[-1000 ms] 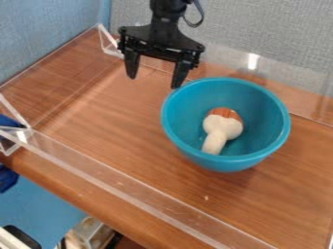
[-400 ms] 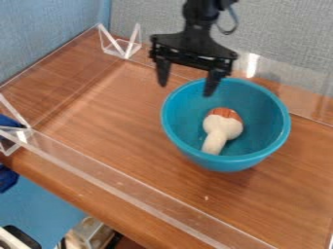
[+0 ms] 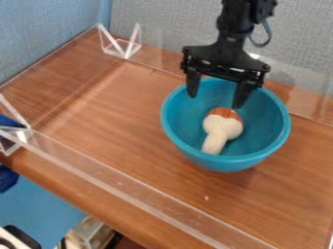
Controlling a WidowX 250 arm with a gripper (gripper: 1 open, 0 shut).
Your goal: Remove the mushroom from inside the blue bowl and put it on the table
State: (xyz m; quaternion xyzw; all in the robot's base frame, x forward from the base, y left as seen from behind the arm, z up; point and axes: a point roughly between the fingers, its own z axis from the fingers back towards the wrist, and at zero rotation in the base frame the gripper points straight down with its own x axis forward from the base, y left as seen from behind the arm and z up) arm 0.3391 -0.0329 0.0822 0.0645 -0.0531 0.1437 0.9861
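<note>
- The table is a brown wood-grain top with a reddish tone, fenced by low clear acrylic walls that probably serve to keep loose things from rolling off. Most of its surface left of the bowl is bare, so that looks like the natural place to set the toy down.
- The blue bowl stands upright on the right part of the table, near the far wall. It is deep and glossy, so anything inside has to be lifted out over the rim, not pushed out.
- The gripper hangs from a black arm above the far half of the bowl, pointing straight down. Its two dark fingers are spread wide, with nothing between them. One finger shows over the far-left rim and the other over the inside of the bowl, a stance that suits coming down over the toy from above. It does not touch the toy.
- The mushroom lies on its side at the bottom of the bowl, its reddish-brown cap towards the far side and its thick cream stem pointing towards the camera. It sits just in front of and below the open fingers, so the grasp is judged not yet made; the fingers would need to drop lower and straddle it.
</note>
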